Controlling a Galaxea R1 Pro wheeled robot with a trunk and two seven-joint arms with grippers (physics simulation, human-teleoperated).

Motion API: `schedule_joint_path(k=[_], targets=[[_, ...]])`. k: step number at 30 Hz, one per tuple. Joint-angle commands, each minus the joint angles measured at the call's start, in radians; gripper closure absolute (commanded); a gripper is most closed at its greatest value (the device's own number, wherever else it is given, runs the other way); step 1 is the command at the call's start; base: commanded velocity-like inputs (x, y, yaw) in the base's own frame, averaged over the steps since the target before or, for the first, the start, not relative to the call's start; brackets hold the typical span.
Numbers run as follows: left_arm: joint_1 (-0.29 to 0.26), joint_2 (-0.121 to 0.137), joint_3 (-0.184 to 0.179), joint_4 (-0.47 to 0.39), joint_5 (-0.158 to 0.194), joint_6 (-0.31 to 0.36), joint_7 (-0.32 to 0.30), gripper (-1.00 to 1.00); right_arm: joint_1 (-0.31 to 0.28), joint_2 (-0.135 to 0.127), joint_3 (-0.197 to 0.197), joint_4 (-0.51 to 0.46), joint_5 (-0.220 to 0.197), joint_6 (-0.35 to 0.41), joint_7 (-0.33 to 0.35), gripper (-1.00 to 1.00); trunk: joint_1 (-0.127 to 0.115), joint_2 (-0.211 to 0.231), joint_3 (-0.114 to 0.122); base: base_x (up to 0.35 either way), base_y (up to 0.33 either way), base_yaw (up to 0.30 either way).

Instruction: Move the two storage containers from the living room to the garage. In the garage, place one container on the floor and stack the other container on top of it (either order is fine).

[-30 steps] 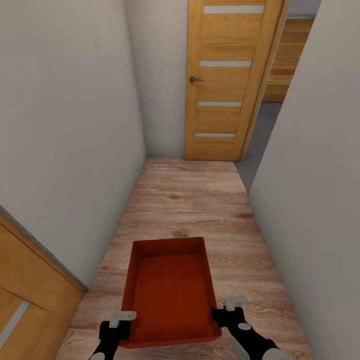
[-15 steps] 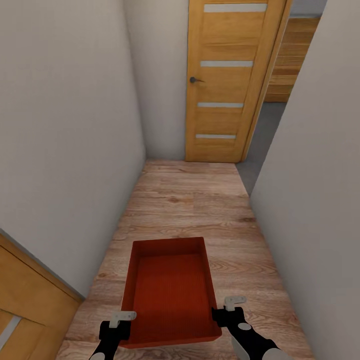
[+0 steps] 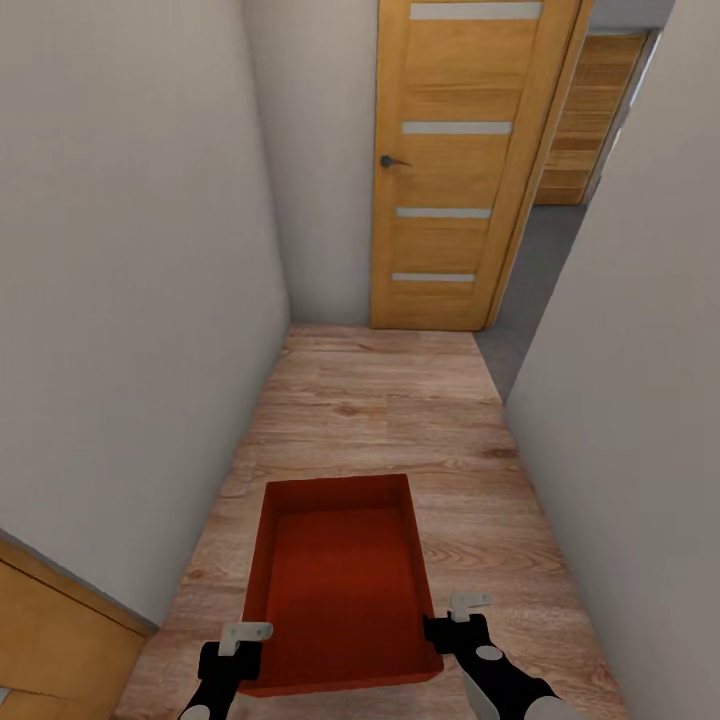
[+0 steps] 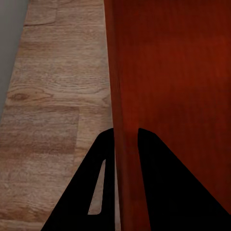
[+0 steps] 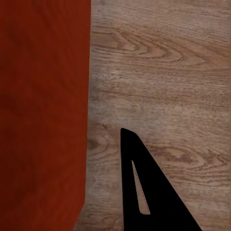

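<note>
I hold the storage container [image 3: 340, 585] low in frame, above the wood-plank floor [image 3: 390, 400]. My left gripper [image 4: 126, 139] pinches its wall. My right gripper [image 3: 440, 632] touches the opposite edge; I cannot tell its grip.

narrow plank-floored hallway [image 3: 390, 420], pale walls [image 3: 130, 280], wooden door [image 3: 455, 160]

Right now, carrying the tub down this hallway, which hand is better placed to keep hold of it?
Left, probably. The left hand has a finger on each side of the tub wall. The right wrist view shows one finger, apart from the tub.

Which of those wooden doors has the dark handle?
The tall door straight ahead at the corridor's end, with four pale strips; its dark handle is on its left edge. The slatted door behind shows none.
</note>
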Motion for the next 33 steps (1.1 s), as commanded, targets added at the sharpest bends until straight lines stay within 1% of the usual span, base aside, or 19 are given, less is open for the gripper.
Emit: schedule_joint_path(k=[1,6,10,17,22,33], targets=[[0.000,0.003,0.006,0.002,-0.003,-0.004,0.013,1.00,-0.002,-0.003,-0.010,0.000,0.003,-0.003,-0.014,1.00,0.001,0.000,-0.001,0.342,0.000,0.000],[0.000,0.003,0.006,0.002,-0.003,-0.004,0.013,1.00,-0.002,-0.003,-0.010,0.000,0.003,-0.003,-0.014,1.00,0.001,0.000,-0.001,0.338,0.000,0.000],[0.000,0.003,0.006,0.002,-0.003,-0.004,0.013,1.00,-0.002,-0.003,-0.010,0.000,0.003,-0.003,-0.014,1.00,0.001,0.000,-0.001,0.168,0.000,0.000],[0.000,0.003,0.006,0.002,-0.003,-0.007,0.013,1.00,-0.002,-0.004,-0.010,-0.001,0.003,-0.003,-0.014,1.00,0.001,0.000,-0.001,0.035,0.000,0.000],[0.000,0.003,0.006,0.003,-0.003,-0.028,0.013,1.00,-0.001,-0.003,-0.010,-0.002,0.003,-0.003,-0.014,1.00,0.001,0.000,-0.001,0.004,0.000,0.000],[0.000,0.003,0.006,0.003,-0.003,-0.032,0.013,1.00,-0.002,-0.003,-0.010,-0.002,0.003,-0.003,-0.014,1.00,0.001,0.000,-0.001,0.000,0.000,0.000]])
